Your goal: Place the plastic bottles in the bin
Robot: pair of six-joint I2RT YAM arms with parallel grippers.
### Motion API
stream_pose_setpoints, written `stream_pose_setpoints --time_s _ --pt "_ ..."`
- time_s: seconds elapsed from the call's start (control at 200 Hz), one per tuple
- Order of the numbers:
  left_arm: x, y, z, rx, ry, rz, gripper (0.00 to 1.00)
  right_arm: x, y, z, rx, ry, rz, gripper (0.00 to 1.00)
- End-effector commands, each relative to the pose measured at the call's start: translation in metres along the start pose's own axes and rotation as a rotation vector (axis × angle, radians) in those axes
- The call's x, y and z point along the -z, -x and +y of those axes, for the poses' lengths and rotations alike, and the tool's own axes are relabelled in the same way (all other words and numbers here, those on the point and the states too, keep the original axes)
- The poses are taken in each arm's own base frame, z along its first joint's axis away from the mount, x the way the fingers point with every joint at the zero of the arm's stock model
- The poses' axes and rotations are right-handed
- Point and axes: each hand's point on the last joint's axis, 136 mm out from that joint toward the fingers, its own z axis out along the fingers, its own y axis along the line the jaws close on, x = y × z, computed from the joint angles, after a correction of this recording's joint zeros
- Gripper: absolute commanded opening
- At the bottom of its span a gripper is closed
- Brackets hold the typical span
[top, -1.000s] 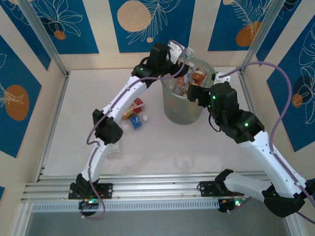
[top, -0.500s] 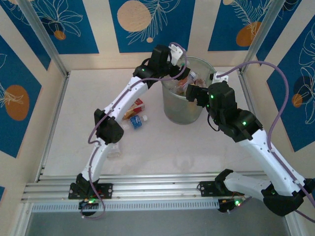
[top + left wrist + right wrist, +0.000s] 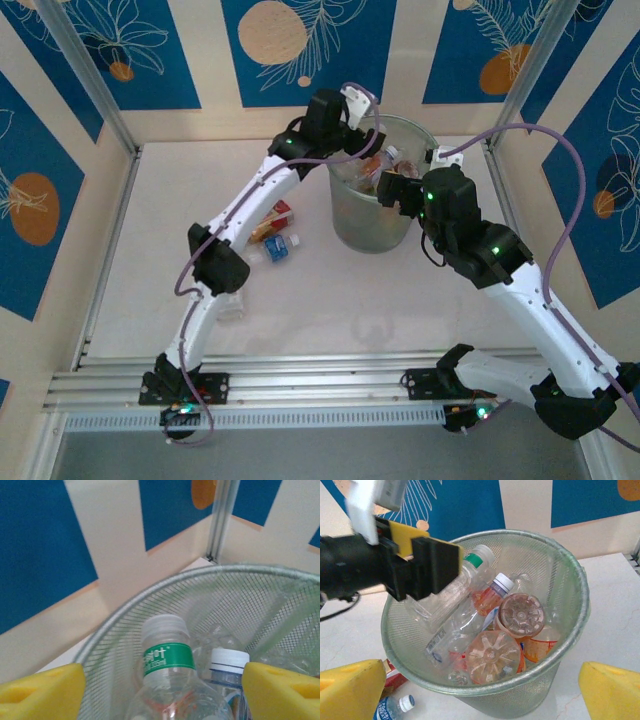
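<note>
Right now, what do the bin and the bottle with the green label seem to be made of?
Bin: fine silvery mesh with a see-through weave, probably metal wire. Green-labelled bottle: clear glossy plastic, you can see straight through its wall.

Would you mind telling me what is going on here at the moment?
The left robot arm is putting plastic bottles in the bin. The left gripper hangs open over it, a green-labelled bottle lying inside below. The right gripper hovers open near the bin's rim, holding nothing. A red-labelled bottle and a blue-labelled bottle lie on the table, not yet binned.
</note>
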Motion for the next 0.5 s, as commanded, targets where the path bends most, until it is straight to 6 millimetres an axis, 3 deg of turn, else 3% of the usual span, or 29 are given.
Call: stream_pose_setpoints --time_s 0.0,0.125,0.23,0.335,0.495 --pt "0.064 0.064 0.013 0.031 0.101 -0.128 0.83 0.009 0.013 0.003 -0.005 0.019 -0.031 0.99" --pt "0.095 0.073 0.028 0.074 0.187 -0.126 0.85 0.008 0.011 0.004 0.003 0.023 -0.026 0.99" --pt "0.12 0.066 0.044 0.117 0.284 -0.099 0.88 0.007 0.01 0.005 0.006 0.028 -0.019 0.99" --pt "0.14 0.046 0.053 0.122 0.338 -0.066 0.97 0.006 0.008 0.006 0.012 0.03 -0.009 0.99" --pt "0.176 -0.001 0.064 0.109 0.403 0.013 1.0 0.005 0.006 0.006 0.014 0.028 -0.003 0.99"
